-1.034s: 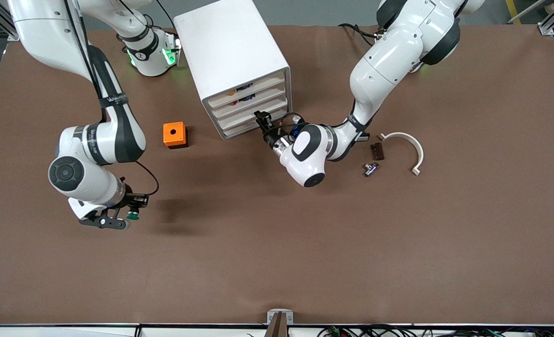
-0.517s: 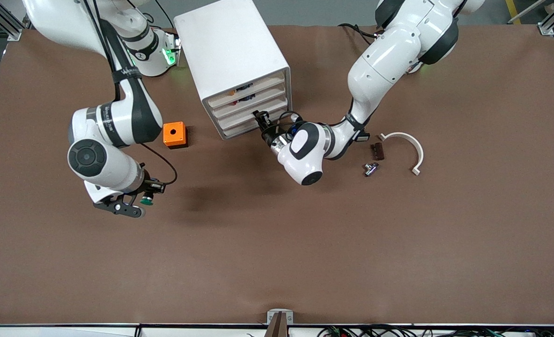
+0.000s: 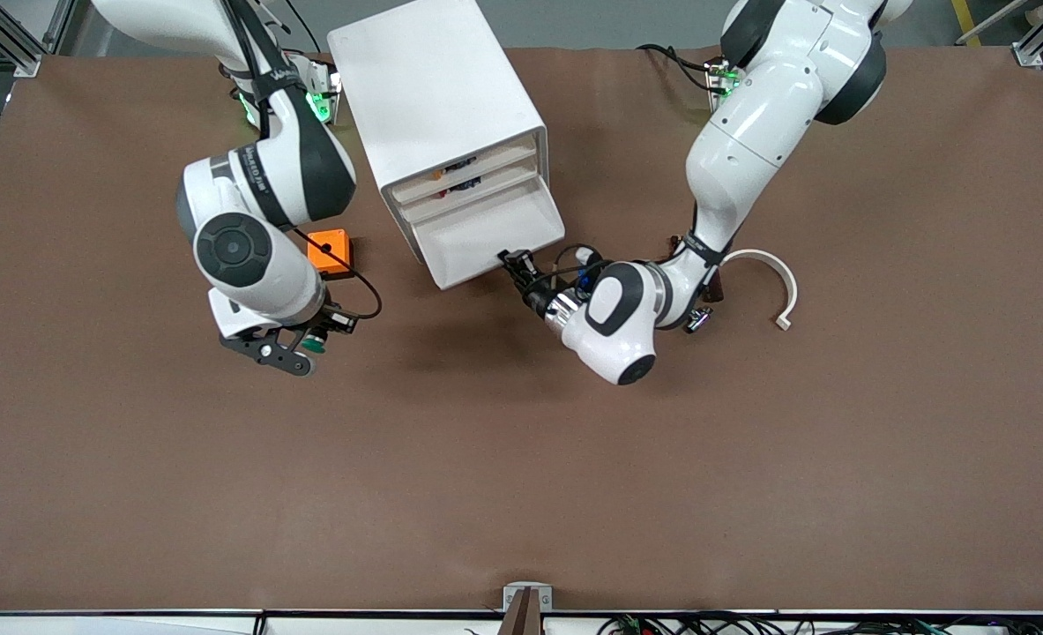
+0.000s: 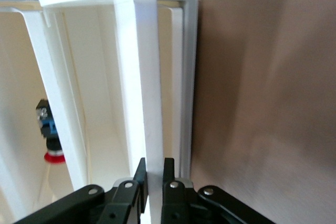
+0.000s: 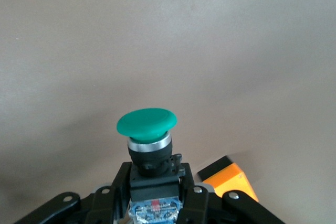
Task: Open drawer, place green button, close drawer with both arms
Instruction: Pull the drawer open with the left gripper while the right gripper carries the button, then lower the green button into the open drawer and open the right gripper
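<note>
Gripping: right tool (image 3: 307, 346) clamps button (image 5: 146, 124) by its black body, aloft over worktop (image 3: 521, 476) near orange box (image 3: 330, 253). Light, rigid, cap slick. Left tool (image 4: 153, 174) pinches drawer (image 3: 489, 232) front lip; thin plastic, slides easily.

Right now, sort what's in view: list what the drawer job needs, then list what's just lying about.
In the job:
- button in right gripper
- drawer, pulled out by left gripper
- cabinet

Lying about:
- orange box
- white curved clip
- small metal fitting
</note>
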### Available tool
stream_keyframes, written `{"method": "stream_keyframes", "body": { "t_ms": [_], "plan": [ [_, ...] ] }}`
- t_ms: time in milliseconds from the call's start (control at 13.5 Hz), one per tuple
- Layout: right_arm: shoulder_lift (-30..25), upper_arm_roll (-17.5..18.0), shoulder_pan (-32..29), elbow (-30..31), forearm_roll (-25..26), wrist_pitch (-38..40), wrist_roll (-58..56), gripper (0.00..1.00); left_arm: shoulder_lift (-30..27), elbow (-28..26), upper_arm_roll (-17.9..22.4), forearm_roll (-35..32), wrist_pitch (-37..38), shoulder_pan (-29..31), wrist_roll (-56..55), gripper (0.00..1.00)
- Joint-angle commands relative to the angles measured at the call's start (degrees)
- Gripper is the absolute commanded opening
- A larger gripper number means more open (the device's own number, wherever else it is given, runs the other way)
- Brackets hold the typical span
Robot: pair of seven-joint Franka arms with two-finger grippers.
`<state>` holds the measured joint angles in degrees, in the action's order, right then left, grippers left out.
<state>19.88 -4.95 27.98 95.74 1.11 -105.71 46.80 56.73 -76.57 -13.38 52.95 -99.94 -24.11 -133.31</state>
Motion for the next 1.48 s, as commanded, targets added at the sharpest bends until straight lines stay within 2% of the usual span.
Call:
{"method": "stream_keyframes", "body": {
  "t_ms": [0, 148, 221, 295, 369, 517, 591, 1034, 1255, 1403],
  "plan": [
    [-1.16, -0.23, 4.61, -1.34, 0.91, 2.87, 10.46, 0.11, 0.14, 1.16, 0.54, 0.13, -0.61, 1.25, 2.17, 0.0],
    [-0.9, -0.14, 8.56, -2.66, -0.31, 4.99, 20.13, 0.11, 0.05, 1.6, 0.54, 0.13, -0.61, 1.96, 2.96, 0.01],
    [-0.72, -0.14, 11.02, -2.67, -0.58, 4.9, 25.74, 0.11, -0.04, 1.68, 0.54, 0.13, -0.61, 2.22, 3.05, 0.23],
    [-0.63, -0.14, 12.35, -2.67, -0.76, 4.73, 29.45, 0.11, -0.13, 1.95, 0.54, 0.13, -0.61, 2.57, 3.05, 0.74],
    [-0.63, -0.06, 12.89, -2.58, -2.41, 4.55, 31.58, 0.1, -0.3, 1.95, 0.54, 0.13, -0.44, 2.57, 3.05, 1.0],
    [-0.63, -0.23, 12.72, -2.32, -10.39, 4.29, 32.13, 0.1, -0.48, 2.73, 0.54, 0.13, -0.35, 3.36, 3.14, 1.0],
    [-0.63, -0.23, 12.8, -2.05, -11.99, 3.85, 32.3, 0.1, -0.48, 3.7, 0.54, -0.13, -0.35, 3.63, 3.75, 1.0],
    [0.24, -0.23, 18.07, 3.83, -12.27, -7.91, 45.03, 0.11, -0.92, 5.29, 0.98, -3.55, -0.35, 10.3, 21.14, 1.0],
    [1.04, -0.23, 20.53, 7.52, -12.27, -15.11, 49.51, 0.1, -2.15, 5.38, 2.04, -11.17, -0.35, 10.05, 22.74, 1.0],
    [1.74, -0.14, 20.89, 8.06, -12.27, -16.19, 51.28, 0.1, -2.94, 5.38, 1.6, -14.01, -0.26, 10.48, 23.52, 1.0]
  ]
}}
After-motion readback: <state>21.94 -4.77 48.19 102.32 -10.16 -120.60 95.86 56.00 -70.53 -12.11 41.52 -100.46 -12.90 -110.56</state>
